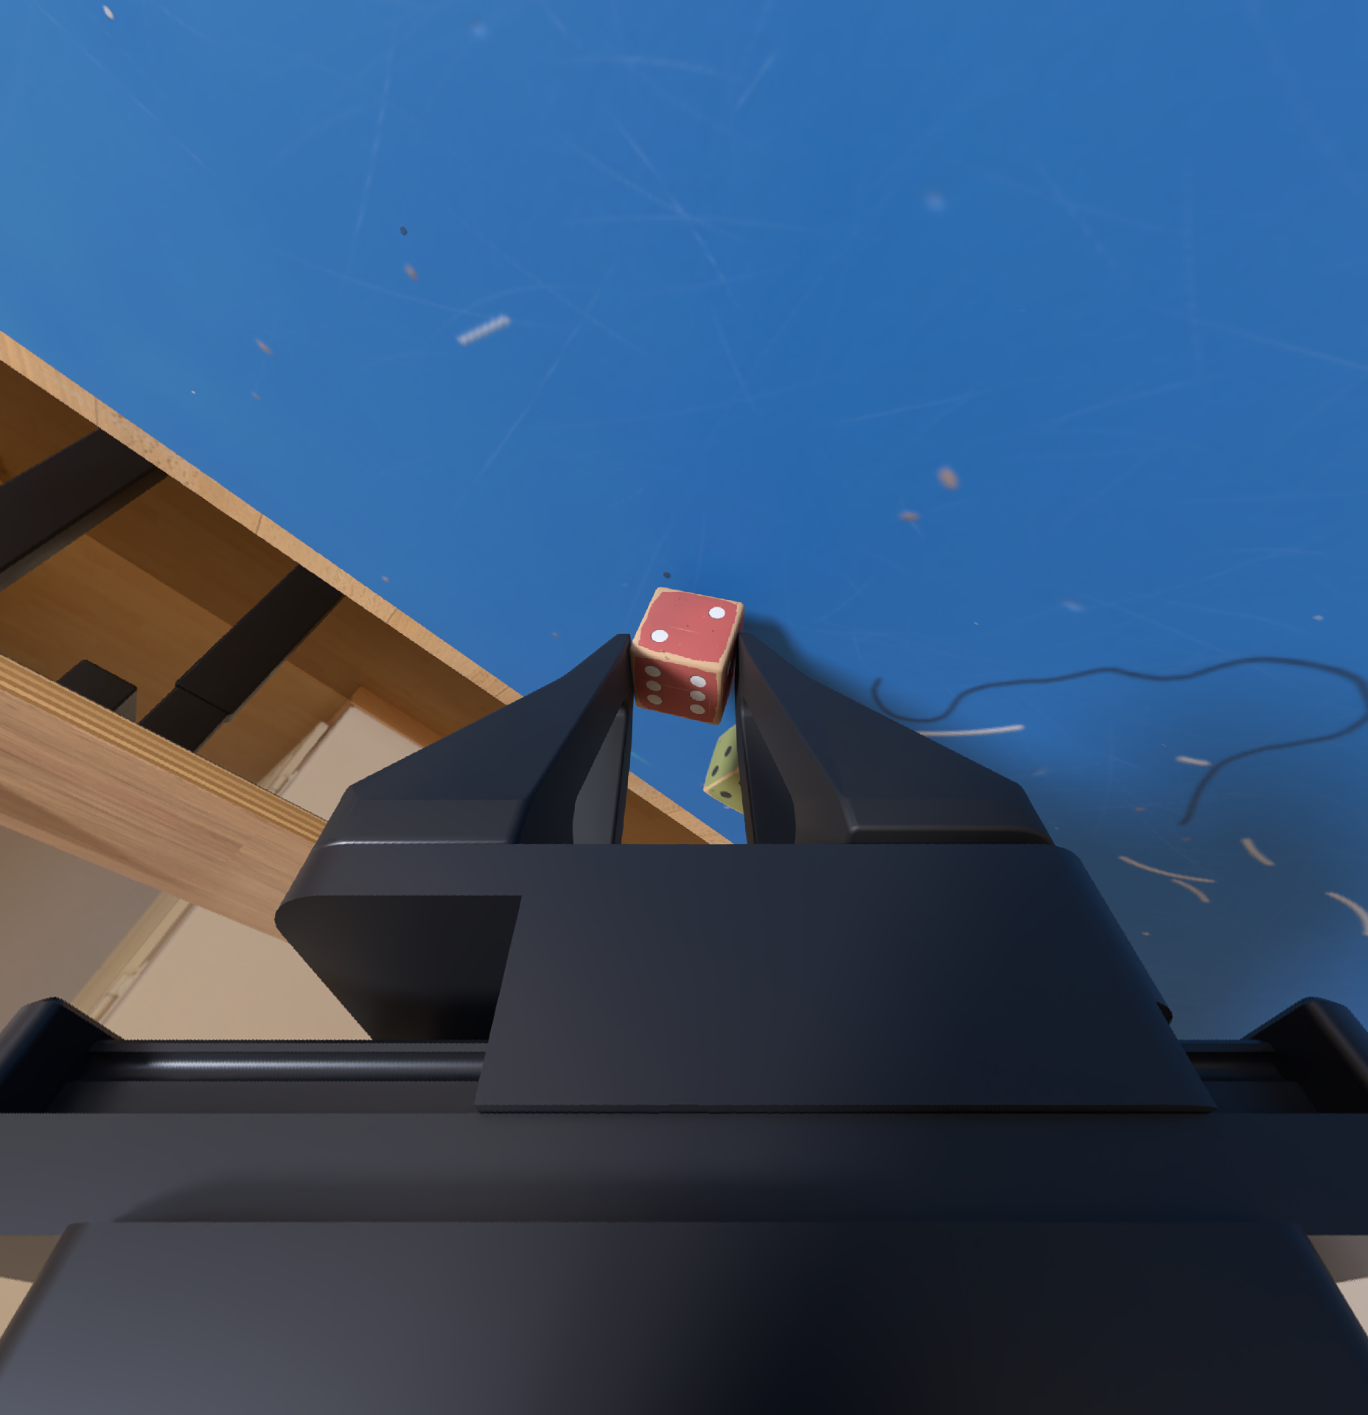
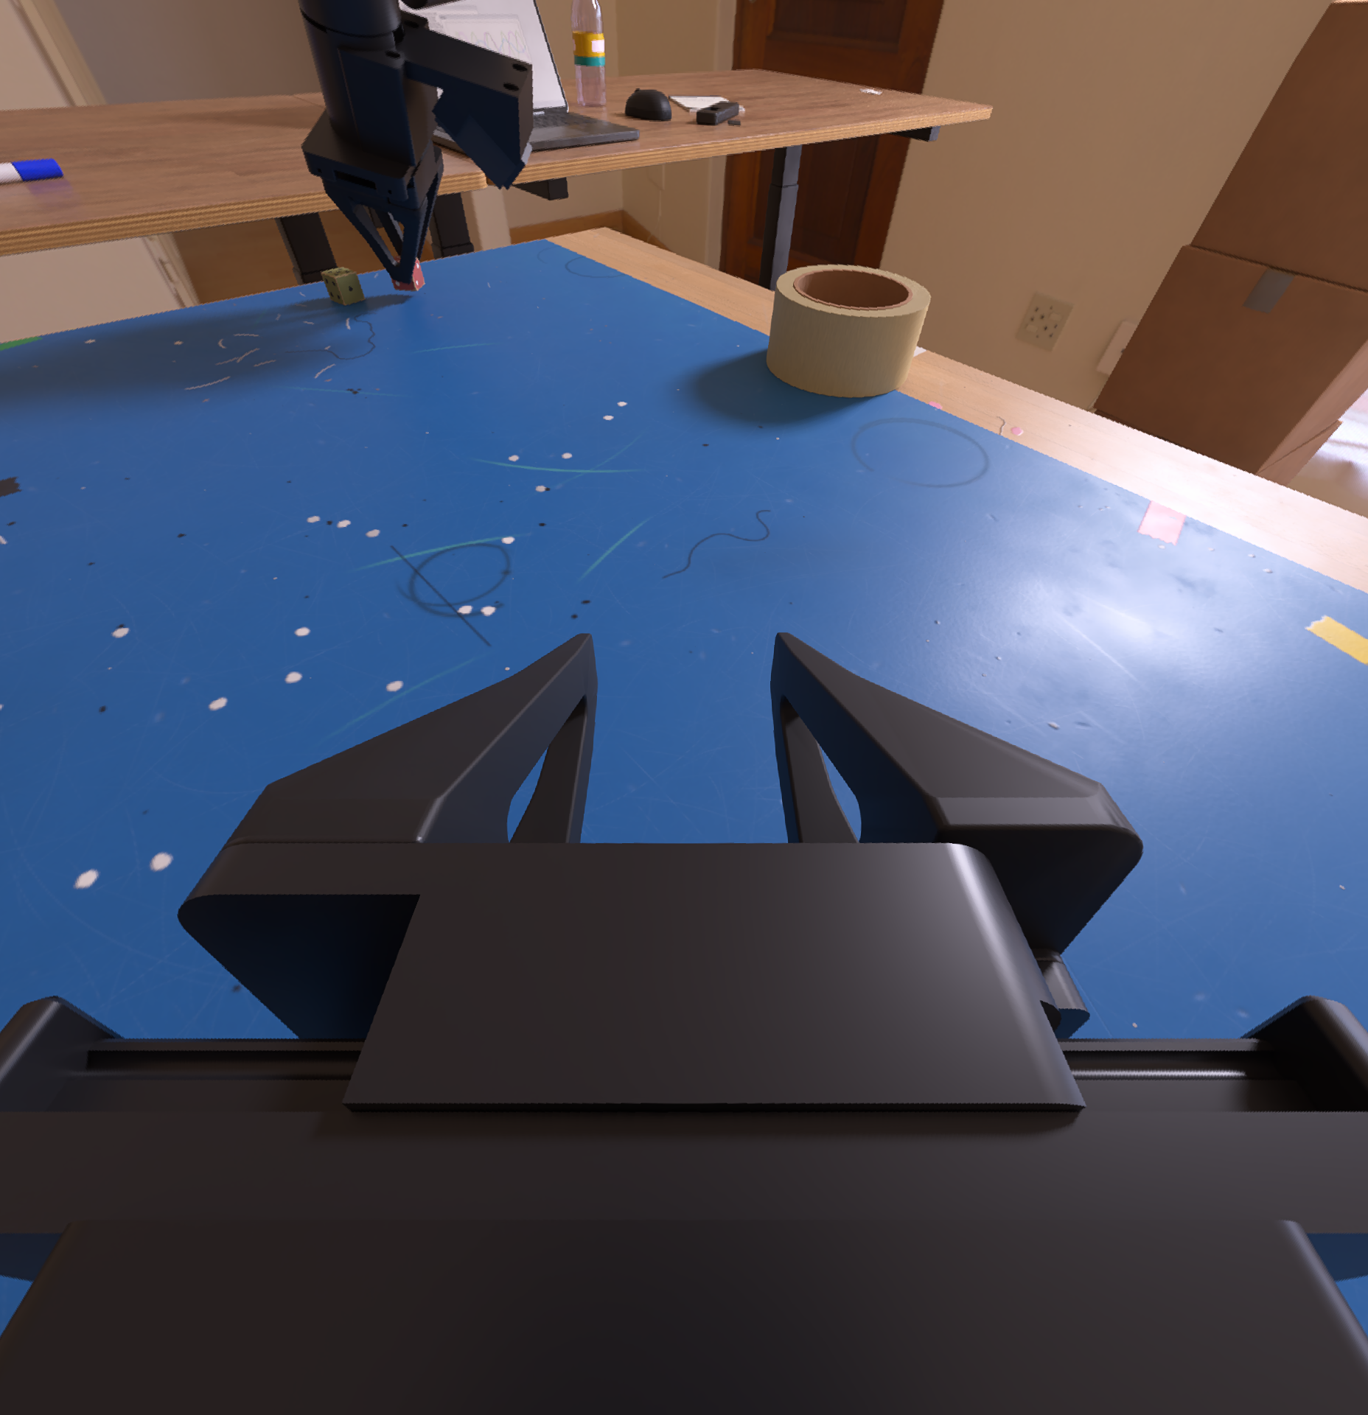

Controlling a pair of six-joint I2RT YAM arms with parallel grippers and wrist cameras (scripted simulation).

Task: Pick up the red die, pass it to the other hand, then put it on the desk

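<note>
Looked along the left tool point(image 1: 685, 658), black, both fingers point(image 1: 589, 720) pressed against opposite sides of the red die point(image 1: 687, 655). Held the die at the very fingertips, slightly tilted, a two-pip face up and a six-pip face toward the camera. Showed a yellow-green die point(image 1: 724, 769) partly hidden behind the right-hand finger, lower than the red one. Backed by the scratched blue surface point(image 1: 895, 268) with a thin dark squiggle point(image 1: 1202, 689) at right. Caught a wooden desk point(image 1: 129, 727) with black braces at left.
</note>
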